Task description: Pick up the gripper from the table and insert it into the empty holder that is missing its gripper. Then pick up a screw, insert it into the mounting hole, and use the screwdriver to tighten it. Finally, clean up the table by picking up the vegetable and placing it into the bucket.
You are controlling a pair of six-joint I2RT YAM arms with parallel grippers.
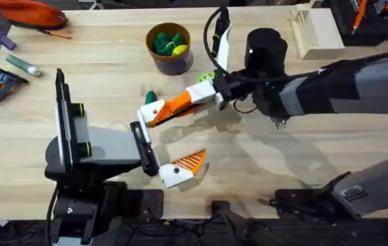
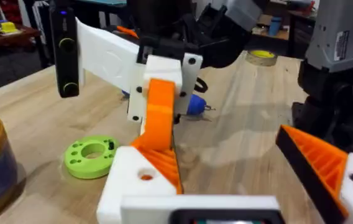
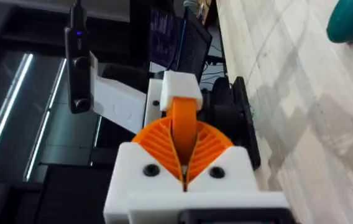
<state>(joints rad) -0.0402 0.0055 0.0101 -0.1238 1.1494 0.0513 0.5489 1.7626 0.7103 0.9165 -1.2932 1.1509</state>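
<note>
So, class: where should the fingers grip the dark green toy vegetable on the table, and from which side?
Probably grip the vegetable across its narrow, rounded body, coming straight down from above. It lies flat on the table, so a sideways approach would likely scrape the wood, and the smooth skin suggests closing at the middle.

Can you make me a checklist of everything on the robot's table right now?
Surface: wooden table, bare in the middle.
Job's things: orange finger at the white holder; dark green vegetable on the table; bucket holds green and yellow toys.
Clutter: green disc, wooden box, orange pouch.
Grippers: right gripper shut on the orange finger; left gripper open.
Cables: black cable looping off the right arm.
Surroundings: nothing seen that matters.
</note>
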